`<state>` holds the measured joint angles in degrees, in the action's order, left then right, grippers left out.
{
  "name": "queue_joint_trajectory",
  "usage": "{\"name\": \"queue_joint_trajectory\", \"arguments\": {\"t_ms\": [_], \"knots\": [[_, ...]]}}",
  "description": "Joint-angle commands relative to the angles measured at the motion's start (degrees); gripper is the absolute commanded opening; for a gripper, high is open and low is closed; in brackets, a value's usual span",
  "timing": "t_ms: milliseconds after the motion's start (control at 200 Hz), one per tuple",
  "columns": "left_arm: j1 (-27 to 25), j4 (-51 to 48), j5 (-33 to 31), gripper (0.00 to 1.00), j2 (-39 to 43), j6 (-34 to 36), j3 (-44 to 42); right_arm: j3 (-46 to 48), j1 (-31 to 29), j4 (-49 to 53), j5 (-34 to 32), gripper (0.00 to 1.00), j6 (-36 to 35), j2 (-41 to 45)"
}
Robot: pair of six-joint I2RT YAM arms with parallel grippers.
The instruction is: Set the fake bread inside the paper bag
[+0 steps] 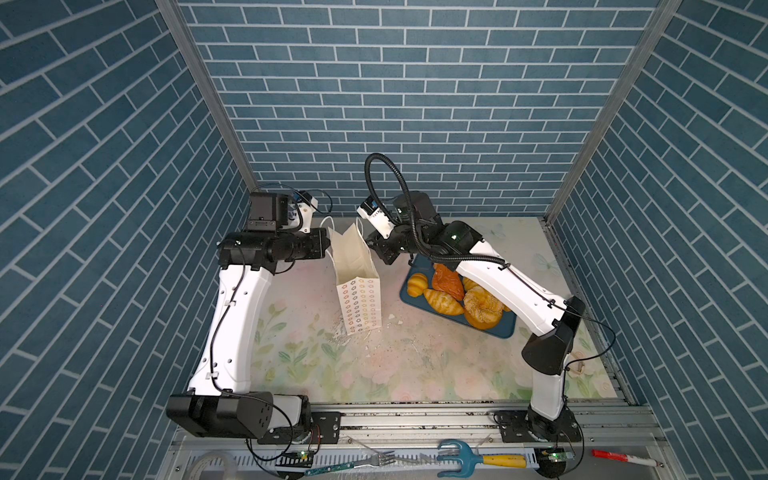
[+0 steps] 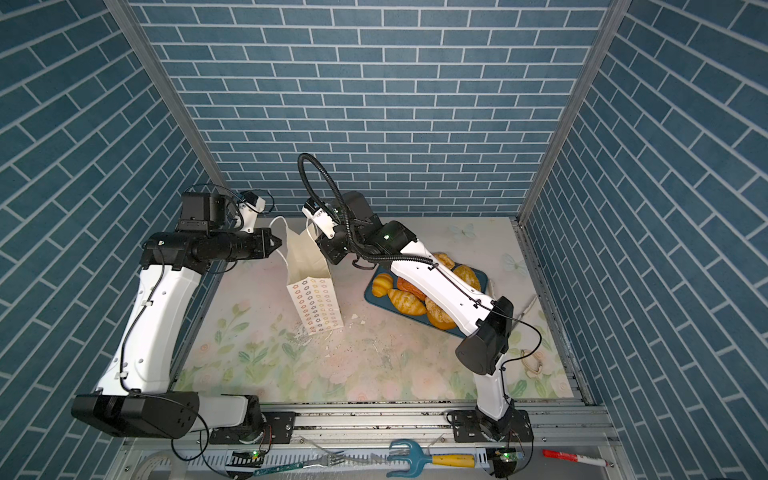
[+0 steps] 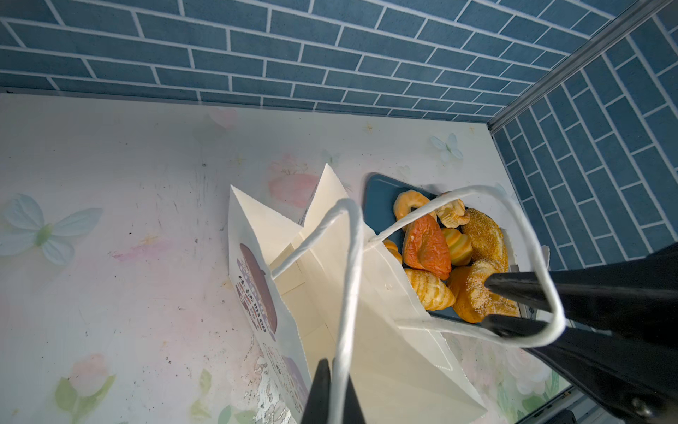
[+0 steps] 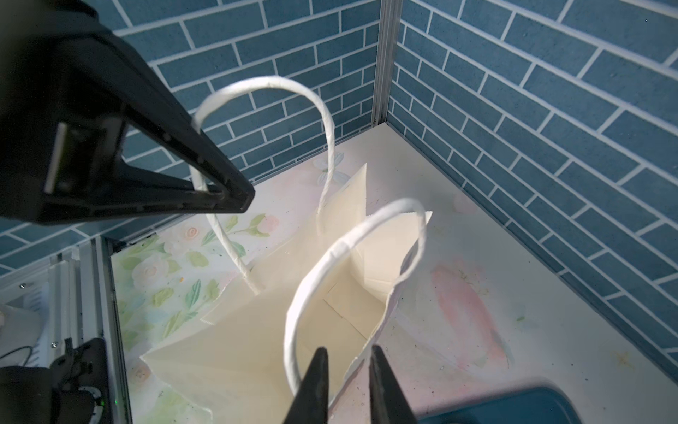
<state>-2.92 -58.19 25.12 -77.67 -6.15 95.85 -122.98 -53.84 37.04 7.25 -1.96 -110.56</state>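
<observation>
The paper bag (image 1: 357, 286) stands upright toward the back edge of the surface (image 1: 415, 365), near its middle. The fake bread (image 1: 446, 286) lies heaped on a blue tray (image 1: 505, 330) just beside it, toward the right edge. The left end effector (image 3: 334, 370) is closed, pinching one cord handle (image 3: 348, 275). The right end effector (image 4: 348, 348) has its jaws slightly parted at the other handle (image 4: 330, 257).

Soft, even light from above — the pale surface (image 3: 110, 220) looks almost washed out in the wrist views. Brick walls (image 3: 330, 55) bow at the frame edges; the right tool (image 4: 347, 348) looms dark, slightly blurred.
</observation>
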Motion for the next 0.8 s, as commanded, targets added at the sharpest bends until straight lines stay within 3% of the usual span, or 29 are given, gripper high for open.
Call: {"name": "queue_joint_trajectory", "arguments": {"t_ms": [0,105,190,430,650,795], "knots": [[-0.16,-1.44,0.01,0.0,0.36,1.13,-0.16,0.29,-0.08,0.01,-4.18,0.38,-2.87,3.33],[-0.16,-1.31,-0.5,0.0,0.79,1.12,-0.23,2.5,-0.03,0.15,-8.86,0.44,-5.54,5.83],[-0.14,-1.31,-0.91,0.0,0.94,1.16,-0.38,4.04,-0.02,0.72,-8.88,0.45,-7.19,7.61],[-0.16,-0.96,-1.09,0.0,1.41,0.88,-1.14,6.44,-0.21,0.85,1.24,0.48,-7.87,9.04],[-0.13,-0.93,-0.98,0.0,1.68,0.57,-1.7,-0.7,-0.65,0.99,2.27,0.48,-5.11,2.11],[-0.16,-0.91,-0.97,0.0,2.08,0.59,-2.35,-5.64,-0.76,1.18,3.12,0.43,-3.36,-1.66]]}}
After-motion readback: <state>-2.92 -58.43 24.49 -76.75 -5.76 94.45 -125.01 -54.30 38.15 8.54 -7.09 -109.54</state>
